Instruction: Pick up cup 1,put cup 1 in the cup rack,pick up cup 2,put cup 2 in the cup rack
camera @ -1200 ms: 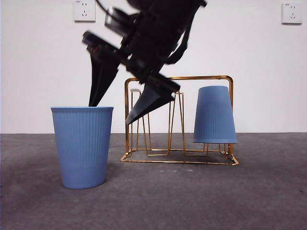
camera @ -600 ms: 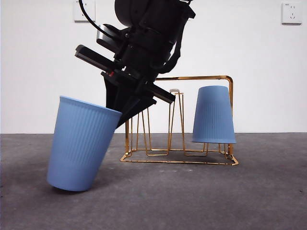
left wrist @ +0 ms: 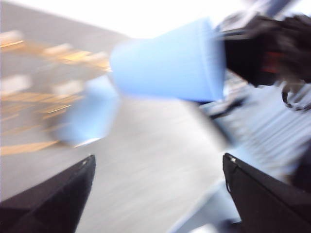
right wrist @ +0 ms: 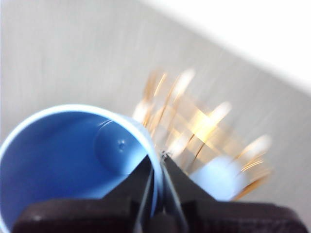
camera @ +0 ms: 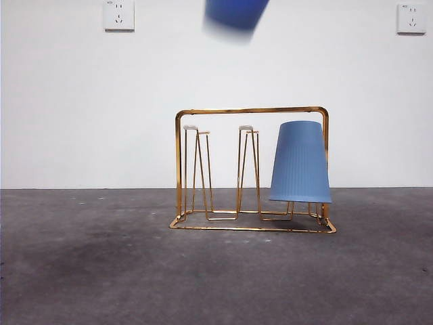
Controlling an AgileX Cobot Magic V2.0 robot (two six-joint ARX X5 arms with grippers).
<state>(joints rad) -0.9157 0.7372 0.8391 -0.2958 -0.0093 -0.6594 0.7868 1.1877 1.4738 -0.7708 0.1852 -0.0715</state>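
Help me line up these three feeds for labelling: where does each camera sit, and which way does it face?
Front view: low at table height, looking level at the cup rack holding an upturned cup; no arm shows, only the lifted cup.
Left wrist view: on the left arm, the left gripper open, facing the lifted cup and the other arm.
Right wrist view: on the right arm, the right gripper pinching the lifted cup's rim.
All three views share the rack and both cups.

Cup rack (camera: 252,170) sits mid-bench (camera: 101,271); cup 1 (camera: 300,162) upturned on its right-end prong. Cup 2 (camera: 235,12) up high, above the rack's middle.
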